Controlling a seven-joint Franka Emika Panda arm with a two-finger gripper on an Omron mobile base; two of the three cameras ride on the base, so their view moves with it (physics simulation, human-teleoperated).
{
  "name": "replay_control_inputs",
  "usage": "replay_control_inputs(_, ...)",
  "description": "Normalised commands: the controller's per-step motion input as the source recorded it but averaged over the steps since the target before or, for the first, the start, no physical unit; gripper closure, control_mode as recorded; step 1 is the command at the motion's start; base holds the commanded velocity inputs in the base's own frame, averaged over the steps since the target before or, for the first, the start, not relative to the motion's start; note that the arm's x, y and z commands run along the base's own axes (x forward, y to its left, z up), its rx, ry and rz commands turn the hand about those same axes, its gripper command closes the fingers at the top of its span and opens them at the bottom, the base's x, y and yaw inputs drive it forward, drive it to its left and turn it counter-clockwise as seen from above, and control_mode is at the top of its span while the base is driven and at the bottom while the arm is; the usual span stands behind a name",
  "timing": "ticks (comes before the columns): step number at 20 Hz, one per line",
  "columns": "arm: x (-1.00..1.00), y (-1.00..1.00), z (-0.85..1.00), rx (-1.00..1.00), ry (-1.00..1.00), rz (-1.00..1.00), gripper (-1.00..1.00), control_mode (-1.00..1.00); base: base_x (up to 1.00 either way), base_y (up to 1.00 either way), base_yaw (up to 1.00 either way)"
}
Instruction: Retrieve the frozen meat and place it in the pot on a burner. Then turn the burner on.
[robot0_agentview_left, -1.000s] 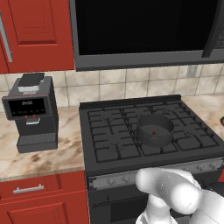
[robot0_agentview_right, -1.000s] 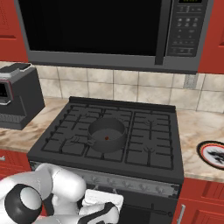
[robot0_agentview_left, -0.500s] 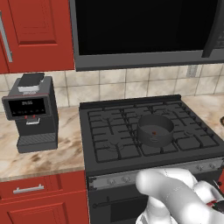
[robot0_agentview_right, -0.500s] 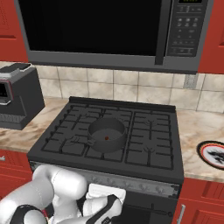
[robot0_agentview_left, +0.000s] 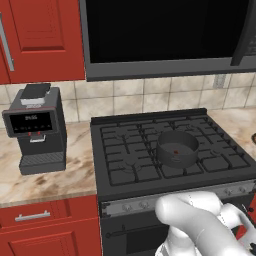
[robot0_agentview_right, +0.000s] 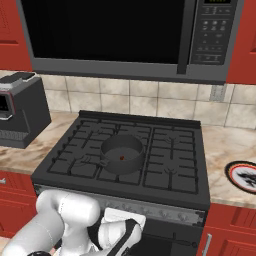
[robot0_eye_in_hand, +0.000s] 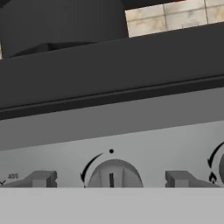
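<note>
The round, shallow, dark grey metal pot (robot0_agentview_left: 177, 148) sits on the black cast-iron grates of the black gas stove (robot0_agentview_left: 125, 165), over the centre burner (robot0_agentview_right: 131, 167) just right of the stovetop's middle in the left base view. The tiny dark red lump of frozen meat (robot0_agentview_left: 175, 151) lies on the pot's floor, near its centre; in the right base view the same lump (robot0_agentview_right: 122, 158) shows inside the pot (robot0_agentview_right: 122, 152).

The white arm is folded low in front of the stove, at the grey control panel (robot0_agentview_right: 165, 214) with its row of knobs. The claw (robot0_agentview_right: 127, 240) points toward the stove front at about 5 o'clock from the pot in the left base view, just below the stovetop. Whether its fingers are released or clenched, I cannot tell.

The hand view looks close at the panel: a round grey knob (robot0_eye_in_hand: 112, 175) with a dark centre mark sits at 6 o'clock, a small dot above it at 12 o'clock and a dark arc at its 10 o'clock side. Two blurred grey finger tips (robot0_eye_in_hand: 41, 178) flank the knob, apart from it.

On the marble counter (robot0_agentview_left: 45, 180) at 9 o'clock from the stove stands a dark grey coffee machine (robot0_agentview_left: 36, 127). A black microwave (robot0_agentview_right: 125, 35) hangs above, between red cabinets (robot0_agentview_left: 42, 37).
</note>
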Motion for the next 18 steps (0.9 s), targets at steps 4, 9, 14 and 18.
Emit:
replay_control_inputs(4, 0.12, -0.02, -0.28, 0.00, 0.08, -0.03, -1.00, -1.00, 0.00, 0.00, 0.00)
replay_control_inputs(9, 0.06, -0.03, -0.07, 0.00, 0.01, 0.00, -1.00, -1.00, 0.00, 0.00, 0.00)
replay_control_inputs(14, 0.00, 0.06, 0.00, 0.00, -0.01, 0.00, 1.00, -1.00, 0.00, 0.00, 0.00)
replay_control_inputs(18, 0.00, 0.05, 0.00, 0.00, 0.00, 0.00, 1.00, -1.00, 0.00, 0.00, 0.00)
